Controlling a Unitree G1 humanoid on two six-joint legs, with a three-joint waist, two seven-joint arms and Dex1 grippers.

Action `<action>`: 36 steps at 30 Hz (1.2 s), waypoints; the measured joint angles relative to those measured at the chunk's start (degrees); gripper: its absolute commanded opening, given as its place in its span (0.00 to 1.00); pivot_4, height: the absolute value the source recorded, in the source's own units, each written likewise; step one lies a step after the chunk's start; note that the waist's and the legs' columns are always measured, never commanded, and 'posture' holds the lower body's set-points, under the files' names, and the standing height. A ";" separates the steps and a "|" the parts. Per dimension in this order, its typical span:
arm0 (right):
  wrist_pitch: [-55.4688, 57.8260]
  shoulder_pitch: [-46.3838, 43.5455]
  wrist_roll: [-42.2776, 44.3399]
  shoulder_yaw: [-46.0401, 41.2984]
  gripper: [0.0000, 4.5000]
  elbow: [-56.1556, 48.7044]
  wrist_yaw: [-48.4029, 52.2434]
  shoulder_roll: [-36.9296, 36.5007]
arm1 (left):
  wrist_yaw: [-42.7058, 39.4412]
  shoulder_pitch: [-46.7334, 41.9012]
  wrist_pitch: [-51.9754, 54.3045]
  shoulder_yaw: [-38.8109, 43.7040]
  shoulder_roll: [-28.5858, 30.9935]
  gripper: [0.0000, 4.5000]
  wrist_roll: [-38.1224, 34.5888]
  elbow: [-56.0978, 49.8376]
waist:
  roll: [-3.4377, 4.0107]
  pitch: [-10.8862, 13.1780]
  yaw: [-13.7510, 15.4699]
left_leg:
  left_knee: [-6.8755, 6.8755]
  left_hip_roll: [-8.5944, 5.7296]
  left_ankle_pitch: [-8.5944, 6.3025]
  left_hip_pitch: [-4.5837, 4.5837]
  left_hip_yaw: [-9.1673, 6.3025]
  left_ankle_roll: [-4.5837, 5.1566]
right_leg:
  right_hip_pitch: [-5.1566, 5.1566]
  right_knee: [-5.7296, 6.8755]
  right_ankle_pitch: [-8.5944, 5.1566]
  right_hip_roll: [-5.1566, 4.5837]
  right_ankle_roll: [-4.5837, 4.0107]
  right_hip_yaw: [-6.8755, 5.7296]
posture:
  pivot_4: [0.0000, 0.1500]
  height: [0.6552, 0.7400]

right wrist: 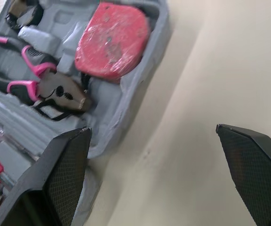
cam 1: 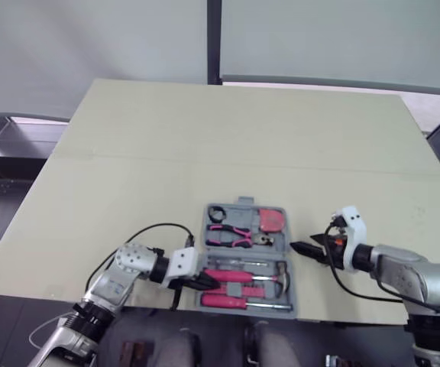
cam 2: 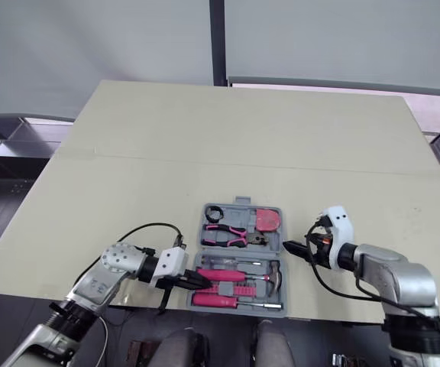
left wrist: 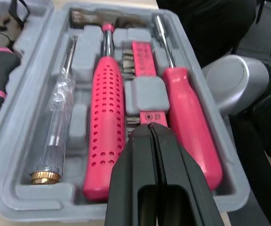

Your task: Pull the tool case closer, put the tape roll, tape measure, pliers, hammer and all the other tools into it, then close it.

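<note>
Near the front edge of the beige table (cam 1: 205,138) the grey tool case (cam 1: 245,202) lies wide open, both halves flat, with one gripper on each side of it. Its far half holds the black tape roll (cam 1: 218,213) in the left corner, the pink-and-black pliers (cam 1: 231,233) below that, and the pink tape measure (cam 1: 270,221) on the right, each sunk in its own moulded recess. Its near half is packed in rows: a clear-handled tester screwdriver (left wrist: 55,117) furthest back, then the hammer (left wrist: 105,127) with its perforated pink handle and its head toward the right, then a small pink bit holder (left wrist: 142,59), and closest to the table edge a pink-handled screwdriver (left wrist: 192,127).

From the left, the left gripper (cam 1: 205,283) reaches over the near half of the case, its two black fingers pressed tight together with nothing between them. The tips sit above the strip between the hammer handle and the screwdriver handle, roughly in line with the bit holder; whether they touch the tray I cannot tell.

On the other side, the right gripper (cam 1: 305,251) points at the case's right edge, about level with the hinge line. Its fingers (right wrist: 65,174) are spread wide and hold nothing. One tip is just beside the case wall, the other out over bare table.
</note>
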 measured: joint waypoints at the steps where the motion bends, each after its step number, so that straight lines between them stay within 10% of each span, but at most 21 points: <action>1: 0.85 -0.85 0.45 0.00 1.00 1.08 -0.21 0.46 | -0.05 -0.28 -0.80 -0.21 0.00 0.00 0.07 0.61 | 0.01 0.00 0.03 | 0.00 0.00 0.00 0.00 0.00 0.00 | 0.00 -0.01 0.00 0.00 0.00 0.00 | 1.00 1.00; 36: 4.78 -21.01 6.10 1.86 1.00 32.94 9.77 6.06 | 1.67 -1.40 -8.79 -2.62 2.79 0.00 3.09 1.70 | 0.41 -0.45 -1.59 | -0.10 0.07 0.00 0.15 0.00 0.00 | 0.12 -0.03 0.00 -0.04 -0.01 0.04 | 1.00 1.00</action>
